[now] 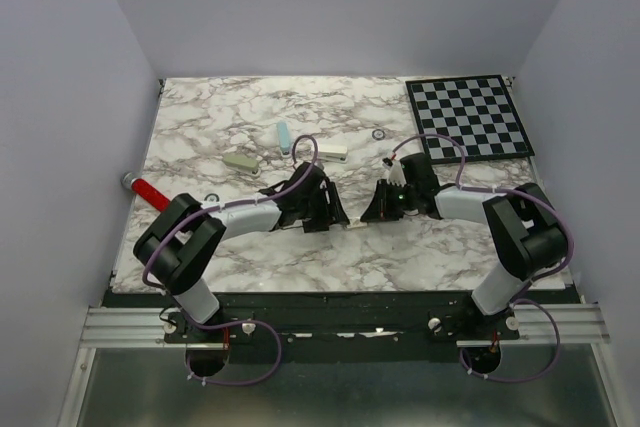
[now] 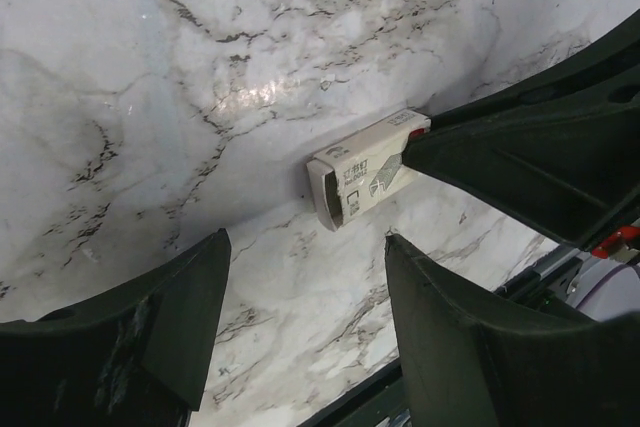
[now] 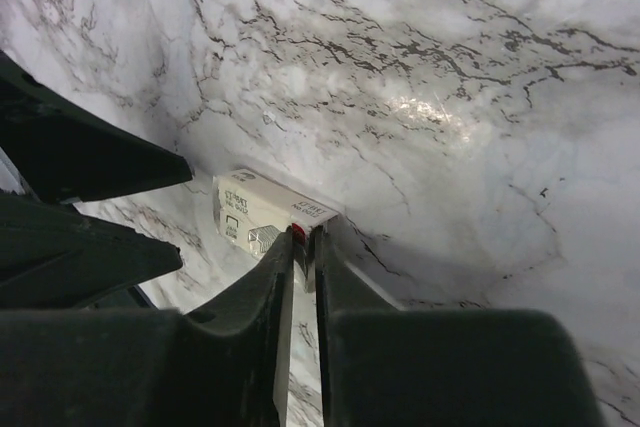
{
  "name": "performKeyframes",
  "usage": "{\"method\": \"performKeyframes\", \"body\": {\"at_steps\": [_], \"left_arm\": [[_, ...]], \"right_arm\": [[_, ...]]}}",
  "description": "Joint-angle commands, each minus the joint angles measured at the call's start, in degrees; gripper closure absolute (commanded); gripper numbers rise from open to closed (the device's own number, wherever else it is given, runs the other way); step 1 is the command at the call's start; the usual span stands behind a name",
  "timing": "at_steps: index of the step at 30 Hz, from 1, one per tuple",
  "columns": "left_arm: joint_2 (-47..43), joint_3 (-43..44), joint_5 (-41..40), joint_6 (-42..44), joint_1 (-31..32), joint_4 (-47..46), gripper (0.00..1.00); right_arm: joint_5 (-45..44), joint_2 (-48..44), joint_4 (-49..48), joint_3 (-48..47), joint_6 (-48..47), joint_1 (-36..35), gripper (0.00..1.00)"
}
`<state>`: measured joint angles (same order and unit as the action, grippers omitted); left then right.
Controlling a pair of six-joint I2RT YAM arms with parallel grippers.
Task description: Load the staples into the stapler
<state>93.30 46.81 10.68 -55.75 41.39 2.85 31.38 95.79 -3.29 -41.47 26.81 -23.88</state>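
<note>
Step in hand, as I judge it: opening the small white printed box (image 2: 365, 179) to get the staples out. No bare staples show in any view, so they are probably inside.

Right hand (image 3: 303, 237): fingers nearly together, tips on the box's near end. You cannot tell whether they pinch a flap.

Left hand (image 2: 305, 247): fingers apart, empty, with the box just ahead on the bench (image 2: 200, 97).

Both arms reach low and inward, hands facing.

Next: brace the box with your left hand and pull gently with your right.

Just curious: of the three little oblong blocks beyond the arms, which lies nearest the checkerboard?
The white block, rightmost; the light blue block and grey-green block lie farther left.
</note>
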Motion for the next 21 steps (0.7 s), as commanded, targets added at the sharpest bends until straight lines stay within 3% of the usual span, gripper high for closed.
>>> {"method": "performKeyframes", "body": {"at_steps": [1,9,12,21], "left_arm": [[1.89,2.06,2.42,-0.77,0.45,-0.57,0.29],[3.91,3.55,2.51,-1.29,0.54,0.84,0.43],[4.35,4.08,1.46,-1.64,0.54,1.8,0.53],[5.67,6.63,-0.39,-1.03,0.89,5.23,0.65]], "right_arm": [[1.67,1.16,-0.31,1.22,-1.32,0.41,0.85],[2.02,-0.07,-0.75,2.01,-1.58,0.41,0.97],[1.94,-0.25,-0.93,2.19,-1.76,0.41,0.97],[1.41,-0.16,-0.93,2.27,-2.02,0.41,0.97]]}}
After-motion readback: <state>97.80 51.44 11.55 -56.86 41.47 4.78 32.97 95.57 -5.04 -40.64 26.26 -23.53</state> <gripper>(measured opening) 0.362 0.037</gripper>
